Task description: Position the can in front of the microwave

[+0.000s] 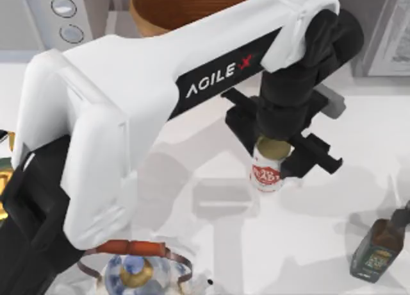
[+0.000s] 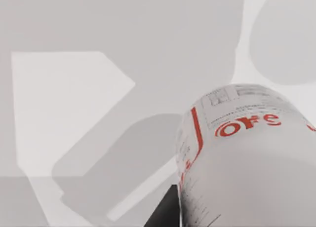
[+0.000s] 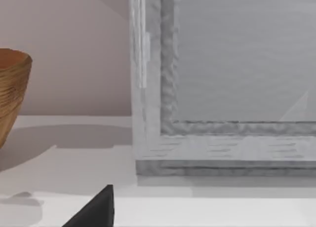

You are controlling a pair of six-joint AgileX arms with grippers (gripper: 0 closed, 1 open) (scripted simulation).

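Top view: left gripper (image 1: 277, 149) pinches the can (image 1: 266, 171) at its gold top, over the worktop (image 1: 307, 231) centre. Keep it upright while carrying it toward the microwave (image 1: 48, 16), far left.

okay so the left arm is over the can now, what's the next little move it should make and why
Probably lift the can slightly, then carry it toward the microwave at the table's far left. The left gripper sits over the can's gold top, fingers on either side, and the can stands near mid-table, well away from the microwave. Whether the grip is closed can't be told.
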